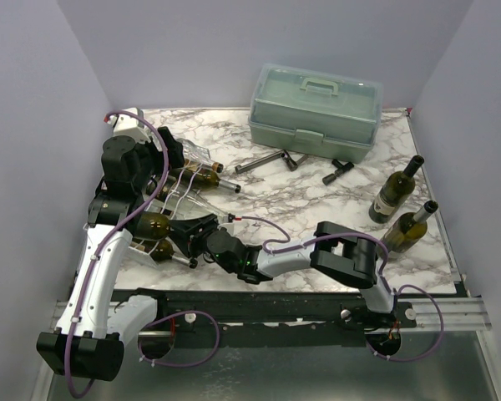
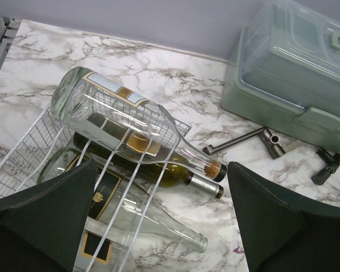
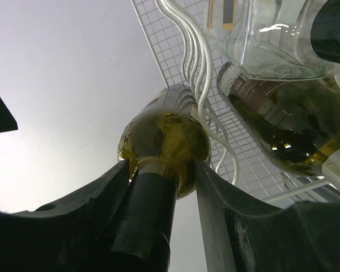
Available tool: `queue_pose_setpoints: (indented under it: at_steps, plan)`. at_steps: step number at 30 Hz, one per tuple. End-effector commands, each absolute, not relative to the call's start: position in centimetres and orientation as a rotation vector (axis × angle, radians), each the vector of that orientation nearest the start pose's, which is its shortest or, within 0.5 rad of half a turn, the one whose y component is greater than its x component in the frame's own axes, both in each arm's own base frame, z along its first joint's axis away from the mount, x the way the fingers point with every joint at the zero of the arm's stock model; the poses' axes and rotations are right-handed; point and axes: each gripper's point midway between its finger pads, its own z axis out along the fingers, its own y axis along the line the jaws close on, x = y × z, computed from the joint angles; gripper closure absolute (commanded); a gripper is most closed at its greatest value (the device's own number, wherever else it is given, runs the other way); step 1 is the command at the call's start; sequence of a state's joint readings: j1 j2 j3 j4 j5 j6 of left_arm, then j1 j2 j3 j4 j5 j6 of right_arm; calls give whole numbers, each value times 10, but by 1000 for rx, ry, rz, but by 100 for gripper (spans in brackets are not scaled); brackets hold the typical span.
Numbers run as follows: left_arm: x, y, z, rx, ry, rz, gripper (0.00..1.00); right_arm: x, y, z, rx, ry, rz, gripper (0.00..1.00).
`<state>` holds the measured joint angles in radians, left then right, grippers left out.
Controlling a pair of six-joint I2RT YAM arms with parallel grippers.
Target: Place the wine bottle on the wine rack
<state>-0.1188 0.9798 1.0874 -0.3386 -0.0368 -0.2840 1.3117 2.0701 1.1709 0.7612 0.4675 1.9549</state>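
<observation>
The white wire wine rack (image 1: 180, 194) lies at the table's left, and also shows in the left wrist view (image 2: 22, 153) and the right wrist view (image 3: 175, 51). A dark green wine bottle (image 1: 153, 225) lies at its near end. My right gripper (image 1: 184, 236) straddles this bottle's black-capped neck (image 3: 153, 209). The left finger touches the neck and a gap shows beside the right finger. My left gripper (image 1: 177, 157) hovers open and empty over the rack's far end (image 2: 158, 226). A clear bottle (image 2: 119, 119) and a dark bottle (image 2: 158, 170) lie on the rack.
Another clear bottle (image 2: 153, 218) lies under the rack wires. Two upright green bottles (image 1: 394, 190) (image 1: 409, 227) stand at the right. A pale green toolbox (image 1: 315, 109) sits at the back. Metal tools (image 1: 263, 161) (image 1: 337, 171) lie in front of it.
</observation>
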Motion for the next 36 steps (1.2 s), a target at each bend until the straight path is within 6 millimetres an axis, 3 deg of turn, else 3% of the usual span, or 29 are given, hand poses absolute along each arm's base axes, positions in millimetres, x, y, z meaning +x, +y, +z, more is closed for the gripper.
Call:
queue_pose_setpoints:
  at_steps: [1, 13, 25, 30, 36]
  plan:
    - [339, -46, 322, -177, 1802, -259, 1, 194, 563, 202, 1084, 1818, 1935, 47]
    - [340, -46, 321, -176, 1804, -261, 1, 187, 556, 201, 964, 1875, 1862, 20]
    - [341, -47, 320, -172, 1810, -263, 1, 175, 548, 180, 844, 2064, 1662, 4]
    - [341, -47, 318, -171, 1815, -267, 1, 174, 532, 171, 687, 2135, 1472, 0]
    - [342, -51, 316, -165, 1822, -281, 1, 180, 488, 157, 492, 2188, 1188, 0]
